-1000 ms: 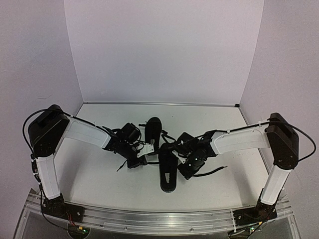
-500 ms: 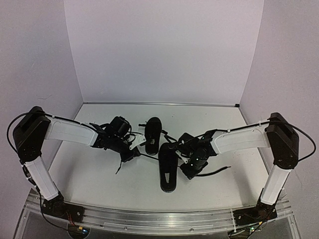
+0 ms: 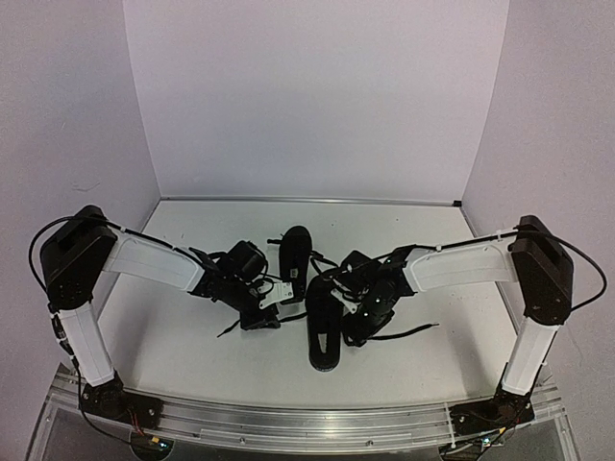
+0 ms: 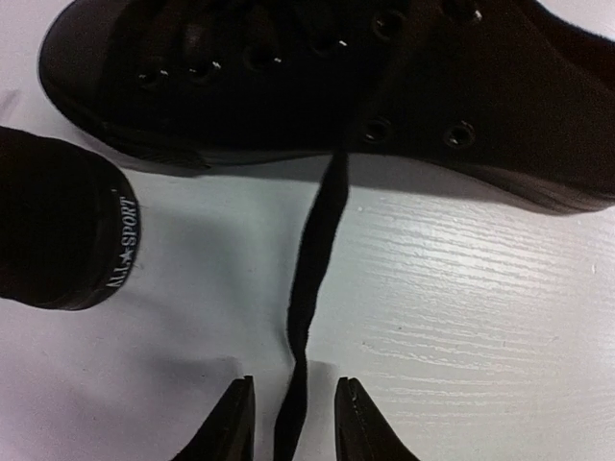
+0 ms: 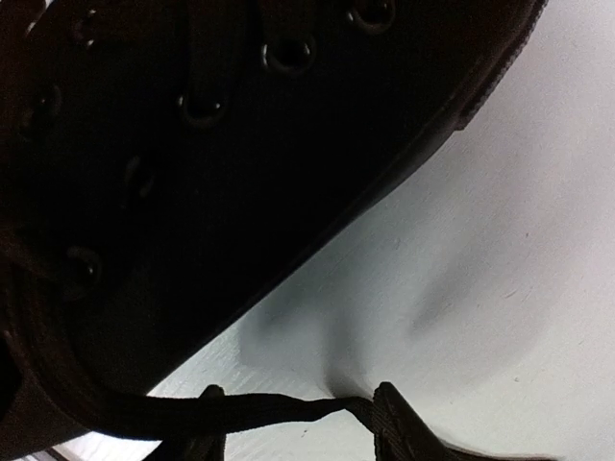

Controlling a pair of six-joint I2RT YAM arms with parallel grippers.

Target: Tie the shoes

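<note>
No bow showed on the near shoe (image 3: 324, 331); beside it both hands stood apart, the left hand (image 4: 288, 427) around a slack lace (image 4: 322, 230), the right hand (image 5: 293, 423) across another; all the knotting was left.

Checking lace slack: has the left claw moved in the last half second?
Yes. The left claw moved right and slightly nearer the camera, closing on the near shoe, which stayed put.

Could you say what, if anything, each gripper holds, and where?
Nothing is clamped. The left gripper stands open around a lace; the right gripper is open with a second lace strand across its gap.
</note>
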